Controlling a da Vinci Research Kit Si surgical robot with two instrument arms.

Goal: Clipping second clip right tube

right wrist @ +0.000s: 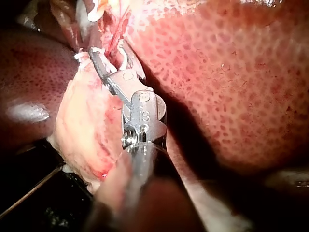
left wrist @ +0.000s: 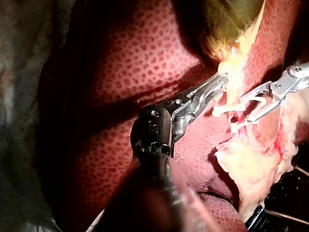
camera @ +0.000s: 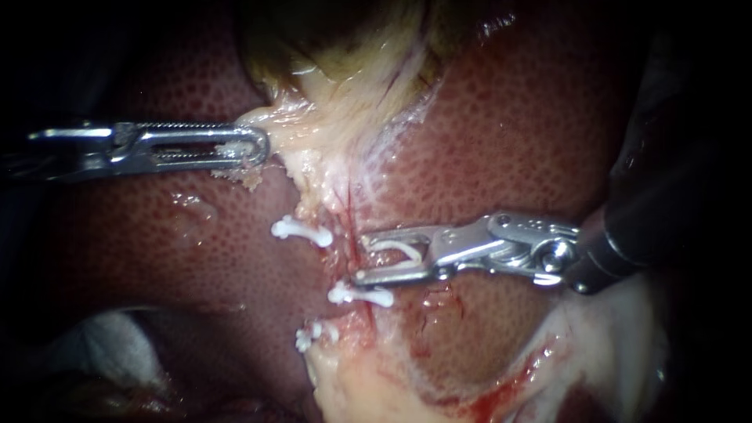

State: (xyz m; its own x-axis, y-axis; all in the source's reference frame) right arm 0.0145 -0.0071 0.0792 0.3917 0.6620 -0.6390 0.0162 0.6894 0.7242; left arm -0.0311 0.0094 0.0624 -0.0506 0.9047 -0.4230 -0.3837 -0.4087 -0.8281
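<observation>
My right instrument [camera: 362,258] comes in from the right. Its jaws stand apart and hold a white clip [camera: 394,249] against a thin reddish tube [camera: 347,235], which runs down from the pale gallbladder tissue [camera: 337,102]. A clip [camera: 361,295] sits across this tube just below the jaws. Two other clips [camera: 301,229] [camera: 310,334] lie further left. My left instrument [camera: 254,149] is shut on the pale tissue at the gallbladder's neck. In the left wrist view its jaws [left wrist: 218,83] grip that tissue. In the right wrist view my right instrument [right wrist: 108,54] reaches the tube.
Mottled red liver [camera: 533,117] surrounds the tubes on both sides. Pale fatty tissue with blood [camera: 439,376] lies below the clips. The right instrument's dark shaft [camera: 666,204] fills the right edge.
</observation>
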